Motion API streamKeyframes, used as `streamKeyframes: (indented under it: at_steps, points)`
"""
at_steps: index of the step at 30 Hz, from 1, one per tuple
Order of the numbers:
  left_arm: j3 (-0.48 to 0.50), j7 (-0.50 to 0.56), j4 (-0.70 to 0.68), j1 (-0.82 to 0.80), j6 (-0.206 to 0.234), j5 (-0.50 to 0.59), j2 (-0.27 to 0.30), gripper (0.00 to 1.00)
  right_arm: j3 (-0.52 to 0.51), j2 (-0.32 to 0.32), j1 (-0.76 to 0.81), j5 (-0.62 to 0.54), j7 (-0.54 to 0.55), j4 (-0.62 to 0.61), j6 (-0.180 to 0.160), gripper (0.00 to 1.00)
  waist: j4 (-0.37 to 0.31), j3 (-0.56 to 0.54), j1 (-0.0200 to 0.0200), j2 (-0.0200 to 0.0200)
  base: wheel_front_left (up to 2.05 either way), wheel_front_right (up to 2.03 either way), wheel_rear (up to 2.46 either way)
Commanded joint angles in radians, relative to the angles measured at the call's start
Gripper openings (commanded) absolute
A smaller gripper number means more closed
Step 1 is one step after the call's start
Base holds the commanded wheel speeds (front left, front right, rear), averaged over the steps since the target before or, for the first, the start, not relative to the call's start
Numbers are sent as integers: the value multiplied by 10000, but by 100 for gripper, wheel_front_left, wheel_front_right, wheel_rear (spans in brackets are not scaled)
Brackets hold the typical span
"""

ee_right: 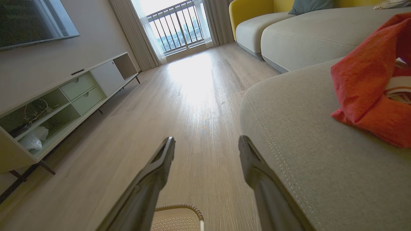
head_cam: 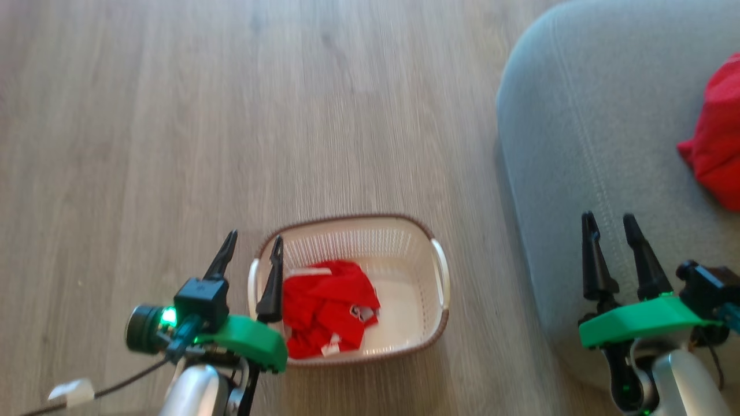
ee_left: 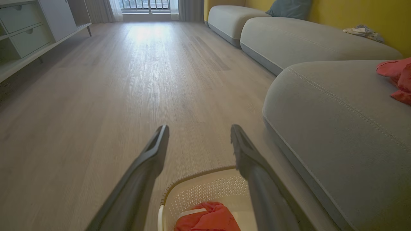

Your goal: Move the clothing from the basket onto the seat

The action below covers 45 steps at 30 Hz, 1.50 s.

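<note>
Two hands, both spread wide, neither holding anything.

Head view: the left hand (head_cam: 255, 236) hangs above the left rim of the basket (head_cam: 370, 242), with one finger outside the rim and one over it. The right hand (head_cam: 608, 216) is above the near edge of the seat (head_cam: 578, 115). One basket stands on the floor (head_cam: 173, 115), near the seat and apart from it. One heap of clothing (head_cam: 324, 306) lies in the basket's left half. One second red heap (head_cam: 720, 144) lies on the seat. The number of garments in each heap cannot be told.

Left wrist view: the left hand (ee_left: 199, 128) points across the basket's far rim, with the clothing (ee_left: 208, 218) low between its fingers. Advice: shift inward clear of rim and handle, descend, close on a thick fold, and lift above the rim before swinging.

Right wrist view: the right hand (ee_right: 207, 139) straddles the seat's edge, one finger over the cushion and one over the floor.
</note>
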Motion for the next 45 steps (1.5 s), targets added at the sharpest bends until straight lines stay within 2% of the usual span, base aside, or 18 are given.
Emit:
streamKeyframes:
  at_steps: [1, 9, 16, 27, 31, 35, 40, 45]
  points:
    - [163, -49, -120, -604, -79, 114, -5, 100, 262, -174, -431, -148, -74, -461, -2, 100, -123, 688, 0, -1, 0, 0, 0]
    - [-461, -49, 1136, -1809, -375, 729, -5, 100, 426, -309, -906, -517, -74, -1070, -2, 100, -352, 2639, 0, -1, 0, 0, 0]
    - [-514, -49, 2688, -3081, -562, 741, -5, 100, 514, -185, -1224, -537, -74, -1669, -2, 100, -689, 4166, 0, -1, 0, 0, 0]
    - [-821, -49, 6061, -5558, -541, 1608, 464, 100, 922, 263, -1565, -806, -74, -2859, -2, 100, -1496, 6311, 0, -1, 0, 0, 0]
    - [-1571, -49, 7350, -6400, -209, 2542, 932, 100, 1214, 399, -1634, -789, -74, -3017, -2, 100, -1847, 6826, 0, -1, 0, 0, 0]
    - [-1846, -49, 8429, -7155, -33, 2801, 1159, 100, 1480, 467, -1718, -760, -74, -3072, -2, 100, -2221, 7254, 0, -1, 0, 0, 0]
    - [-2222, -34, 9745, -7919, -256, 3058, 1415, 100, 1670, 501, -1801, -275, -74, -3025, -2, 100, -2687, 7580, 0, -1, 0, 0, 0]
    - [-2573, 863, 10532, -8475, -303, 3326, 1482, 100, 1905, 504, -1747, -62, -74, -3108, -2, 100, -2900, 7719, 0, -1, 0, 0, 0]
